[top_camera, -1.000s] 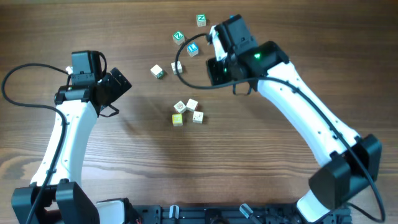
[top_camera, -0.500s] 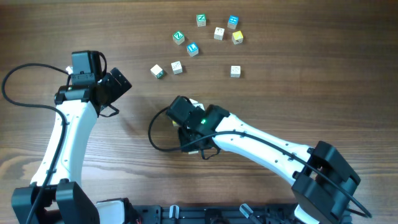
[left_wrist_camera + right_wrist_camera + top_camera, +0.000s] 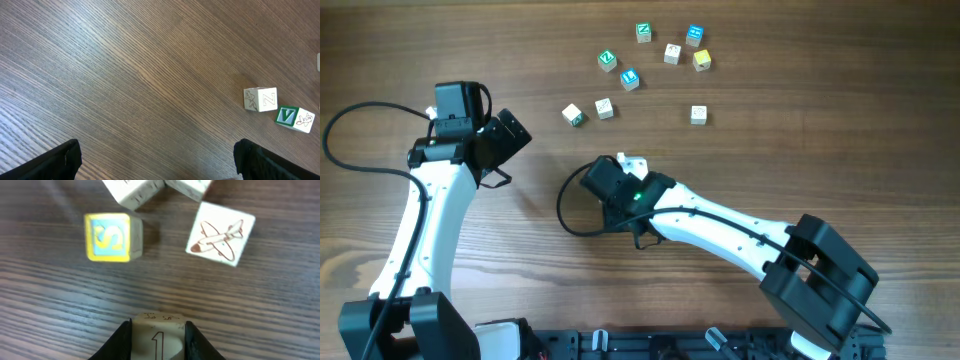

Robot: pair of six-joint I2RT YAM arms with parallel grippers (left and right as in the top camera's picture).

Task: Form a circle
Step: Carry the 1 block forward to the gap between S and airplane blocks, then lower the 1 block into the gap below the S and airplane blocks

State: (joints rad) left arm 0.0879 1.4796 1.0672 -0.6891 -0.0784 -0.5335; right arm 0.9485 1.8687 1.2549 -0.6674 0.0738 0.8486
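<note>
the circle (image 3: 132,190) lies unfinished near the middle of the table (image 3: 800,150), away from every edge: a yellow cube (image 3: 112,236), an airplane cube (image 3: 220,232) and two more are set in an arc. a "1" cube (image 3: 157,327) is pinched by the right gripper (image 3: 157,339) just short of the gap. the placing step is judged in hand; lowering and release are called for. the left gripper (image 3: 157,162) is spread wide nearer the left edge.

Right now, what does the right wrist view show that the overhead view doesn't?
Only right wrist: the right gripper shut on a cube marked 1, with the yellow S cube and airplane cube just beyond it. Only overhead: the open left gripper and the scattered cubes farther up the table. Both: the wooden table.
</note>
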